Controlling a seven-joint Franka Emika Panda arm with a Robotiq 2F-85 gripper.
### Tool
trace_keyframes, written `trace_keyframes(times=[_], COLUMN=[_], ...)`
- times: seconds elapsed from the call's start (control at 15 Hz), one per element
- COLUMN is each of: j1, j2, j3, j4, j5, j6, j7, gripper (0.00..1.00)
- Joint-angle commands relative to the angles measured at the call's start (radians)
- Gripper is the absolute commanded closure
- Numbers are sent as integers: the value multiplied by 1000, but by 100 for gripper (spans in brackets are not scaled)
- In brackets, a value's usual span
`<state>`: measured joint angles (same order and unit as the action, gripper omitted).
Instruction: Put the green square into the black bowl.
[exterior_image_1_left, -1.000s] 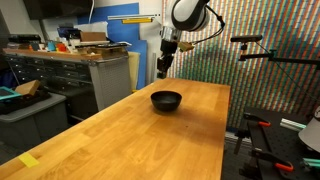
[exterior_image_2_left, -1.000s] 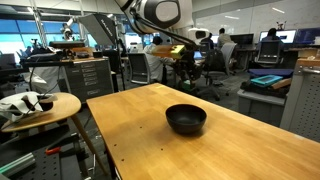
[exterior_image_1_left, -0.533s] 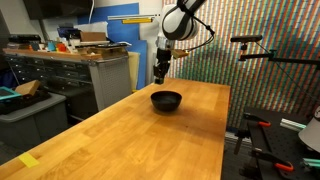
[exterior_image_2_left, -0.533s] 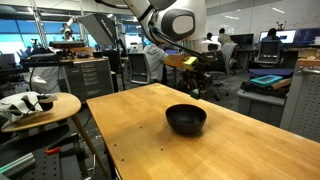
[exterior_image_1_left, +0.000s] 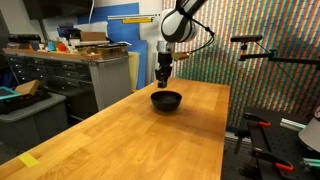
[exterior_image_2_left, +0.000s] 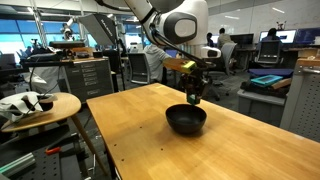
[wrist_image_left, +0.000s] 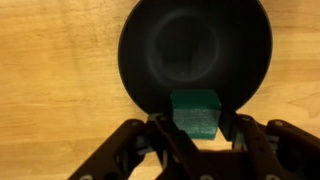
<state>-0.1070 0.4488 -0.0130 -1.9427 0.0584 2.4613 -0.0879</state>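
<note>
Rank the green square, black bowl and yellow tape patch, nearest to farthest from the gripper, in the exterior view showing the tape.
1. Green square: held in the gripper itself.
2. Black bowl: just below the gripper, at the far end of the table.
3. Yellow tape patch: at the table's near corner, farthest by a wide margin.

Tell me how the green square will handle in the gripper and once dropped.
The green square looks rigid: its faces appear flat and undented in the gripper. It is probably light, being tiny beside the black bowl. Being flat-sided, it should tumble rather than roll, though the curved bowl may let it slide.
</note>
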Motion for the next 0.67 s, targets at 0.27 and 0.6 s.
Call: trace_keyframes(times=[0.27, 0.6], j1=[-8, -18], j2=[51, 98], j3=[-2, 5], j4=[11, 3], j5=[47, 85], j6=[25, 61], j7=[52, 63], gripper=[79, 79])
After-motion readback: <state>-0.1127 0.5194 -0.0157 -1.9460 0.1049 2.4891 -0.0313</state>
